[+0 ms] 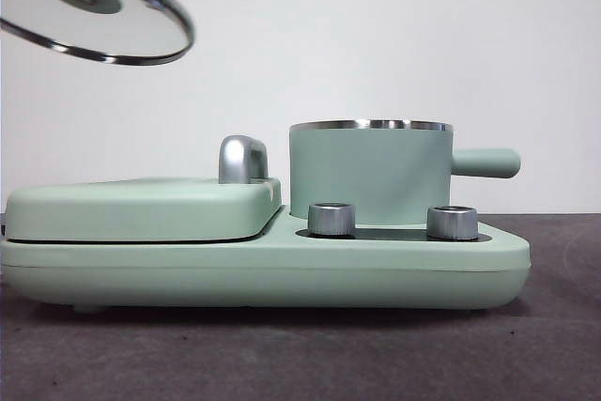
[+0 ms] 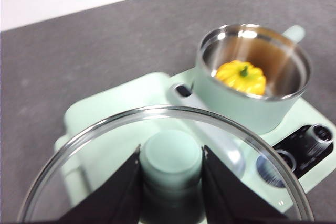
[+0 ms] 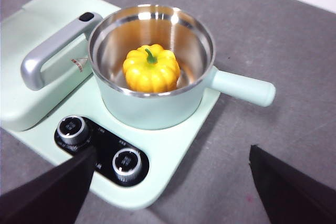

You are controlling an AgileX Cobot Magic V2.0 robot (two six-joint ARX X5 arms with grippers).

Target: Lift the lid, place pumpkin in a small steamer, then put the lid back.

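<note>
Two steps down, one left: left gripper (image 2: pixel 171 174) pinches the lid (image 1: pixel 94 8) by its knob, high off to the left, pumpkin (image 3: pixel 151 68) already sits inside the small steamer (image 1: pixel 370 173), right gripper (image 3: pixel 170 190) hangs spread, empty.

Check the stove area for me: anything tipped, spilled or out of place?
Nothing stands out. The pumpkin sits upright inside the small steamer, and the left pincer holds the lid by its knob, tilted in the air, off to the steamer's side. No spills visible.
</note>
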